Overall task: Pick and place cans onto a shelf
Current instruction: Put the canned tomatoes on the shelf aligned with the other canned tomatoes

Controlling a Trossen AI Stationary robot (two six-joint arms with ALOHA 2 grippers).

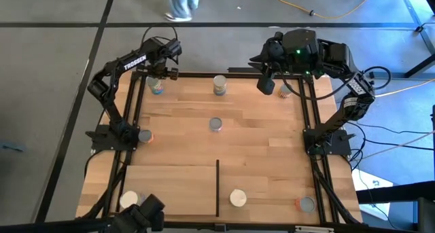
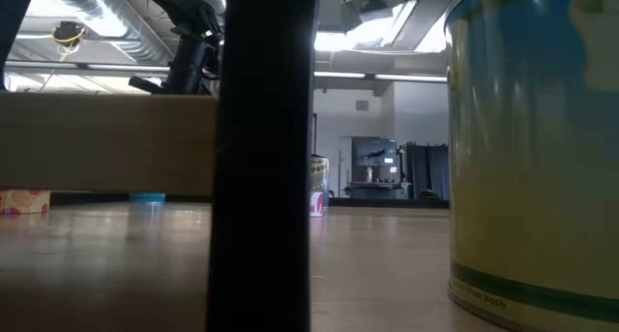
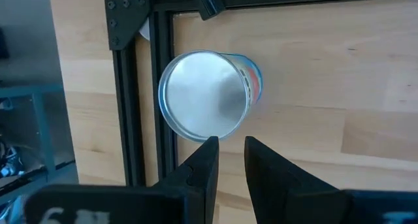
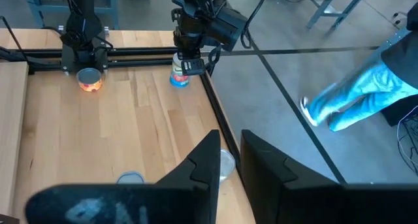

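Note:
Several cans stand upright on the wooden table. My left gripper (image 1: pixel 158 75) hovers at the far left corner above a blue-labelled can (image 1: pixel 157 87). The left wrist view shows that can's silver top (image 3: pixel 204 95) just beyond my narrow-set fingers (image 3: pixel 228 155). My right gripper (image 1: pixel 266 83) hangs at the far right, beside a can (image 1: pixel 285 92), with its fingers close together (image 4: pixel 228 155). Other cans stand at the far middle (image 1: pixel 219 85) and the centre (image 1: pixel 215 124). The light-wood shelf (image 1: pixel 170 185) with its black divider (image 1: pixel 217 189) lies at the near edge.
More cans stand by the left arm's base (image 1: pixel 144 136), on the shelf (image 1: pixel 128 200) (image 1: pixel 237 198) and at the near right (image 1: pixel 307 204). A black frame (image 1: pixel 224 73) runs round the table. A person's legs (image 1: pixel 182 3) show beyond the far edge.

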